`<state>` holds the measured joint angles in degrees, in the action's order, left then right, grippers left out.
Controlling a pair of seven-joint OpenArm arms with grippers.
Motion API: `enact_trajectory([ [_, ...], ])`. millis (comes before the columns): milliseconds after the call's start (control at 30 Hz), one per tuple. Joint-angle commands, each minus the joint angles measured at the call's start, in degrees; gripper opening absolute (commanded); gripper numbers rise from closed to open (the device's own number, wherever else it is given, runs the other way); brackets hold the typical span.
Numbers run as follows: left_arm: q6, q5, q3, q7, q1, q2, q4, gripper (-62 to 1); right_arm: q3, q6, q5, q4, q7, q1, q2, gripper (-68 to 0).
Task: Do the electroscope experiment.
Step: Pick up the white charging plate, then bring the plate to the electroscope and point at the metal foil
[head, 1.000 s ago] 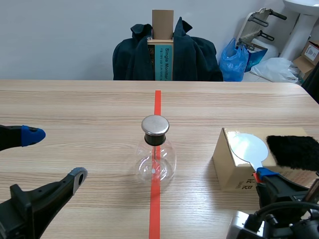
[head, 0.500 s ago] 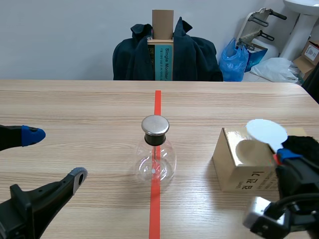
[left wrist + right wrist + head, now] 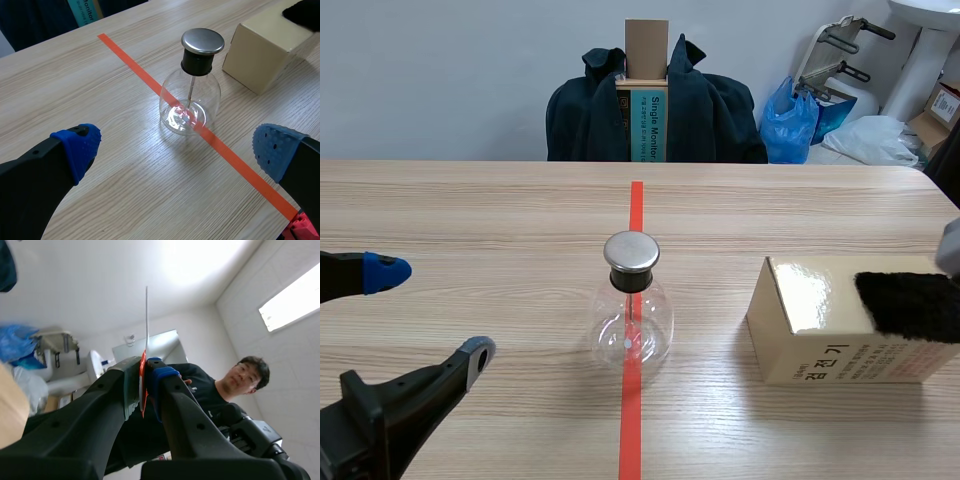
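Fingers of the left gripper [image 3: 430,312] stand wide apart nearest the robot, to the left of the glass flask [image 3: 633,318] and holding nothing. In the left wrist view the flask sits ahead of the gap between the two blue pads [image 3: 80,145]. The flask stands upright on the red tape line [image 3: 631,410], with a round metal cap [image 3: 631,251] on a black stopper and a thin rod hanging inside the glass. To the right of the flask, apart from it, lies a tan cardboard box [image 3: 820,330] on the table [image 3: 470,210]. A black furry cloth [image 3: 910,305] rests on the box top at the end away from the flask.

The right gripper [image 3: 145,380] just shows at the right edge of the scene view, tilted up toward the ceiling, to the right of the flask. Its fingers are clamped on the red foot of a thin plate [image 3: 146,315], which is seen edge-on. A person [image 3: 205,390] in a dark top is past it.

Far beyond the flask, across the table, a dark jacket [image 3: 710,115] is draped around an upright carton [image 3: 646,90]. A blue bag [image 3: 790,122] lies to the right of it.
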<state>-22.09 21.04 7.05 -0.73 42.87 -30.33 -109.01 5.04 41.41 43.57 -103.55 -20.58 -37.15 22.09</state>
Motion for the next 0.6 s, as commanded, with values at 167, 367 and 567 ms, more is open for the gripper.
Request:
enact_trajectory([
  [167,-0.7,-1.4,-0.1,6.9,-3.8,-0.1,-0.1,-4.4,0.7,3.4,-3.2,-2.8,-5.4,0.9,0.6,-66.8],
  [367,-8.0,-1.4,-1.5,12.2,-16.3,-0.3,11.2,-59.7,0.7,0.5,-5.4,-2.9,-9.6,2.0,0.6,-66.8],
  [567,-13.5,-1.4,-8.2,6.3,-33.6,-0.1,32.0,-59.0,0.7,-4.1,-7.2,-2.9,-12.7,4.1,0.6,-66.8],
])
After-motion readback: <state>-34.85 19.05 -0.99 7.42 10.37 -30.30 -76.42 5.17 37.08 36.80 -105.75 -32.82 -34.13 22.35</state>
